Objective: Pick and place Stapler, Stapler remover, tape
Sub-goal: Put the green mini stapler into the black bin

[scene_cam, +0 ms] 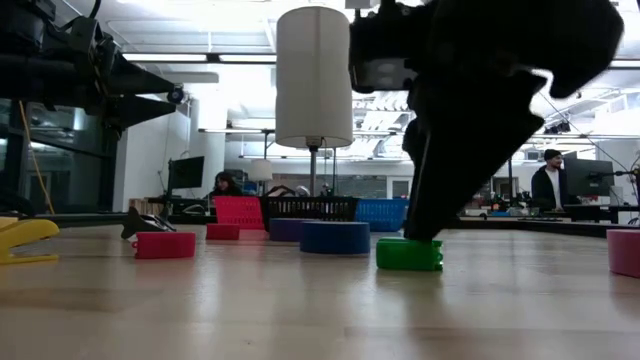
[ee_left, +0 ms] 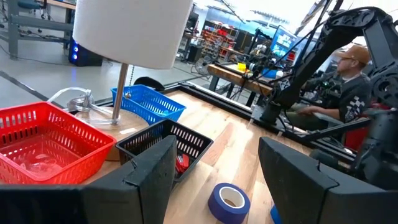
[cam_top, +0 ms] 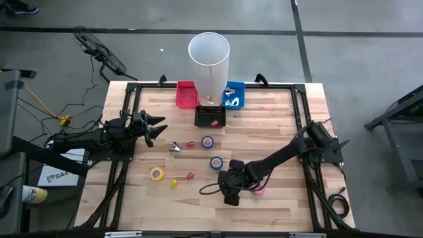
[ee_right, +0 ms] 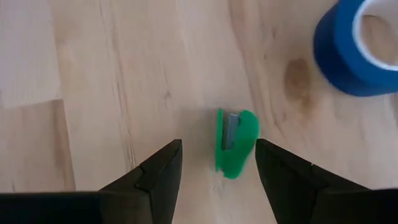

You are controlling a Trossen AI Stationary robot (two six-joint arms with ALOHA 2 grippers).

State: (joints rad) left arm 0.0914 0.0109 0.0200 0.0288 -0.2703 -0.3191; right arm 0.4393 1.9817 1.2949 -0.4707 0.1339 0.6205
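A small green stapler [ee_right: 235,142] lies flat on the wood, also in the low view [scene_cam: 409,253]. My right gripper [ee_right: 217,152] is open and points down over it, the stapler lying just ahead of the gap and nearer one finger. Blue tape rolls [cam_top: 216,162] [cam_top: 207,142], a yellow roll [cam_top: 156,174] and a pink roll [cam_top: 258,191] lie flat. Red stapler removers [cam_top: 190,143] [cam_top: 190,176] lie nearby. My left gripper [cam_top: 155,125] waits open at the table's left, raised. My right gripper comes at the green stapler from above, pointing down. In the low view one finger [scene_cam: 425,215] reaches down to the stapler's top edge [scene_cam: 420,240]. Whether it touches I cannot tell. The stapler lies flat on the table.
Red [cam_top: 186,94], black [cam_top: 210,116] and blue [cam_top: 234,94] baskets stand at the far edge, with a tall white lamp shade [cam_top: 209,56] above them. A silver piece [cam_top: 175,147] and a small yellow item [cam_top: 174,184] lie mid-table. A blue roll [ee_right: 360,50] lies close to my right gripper.
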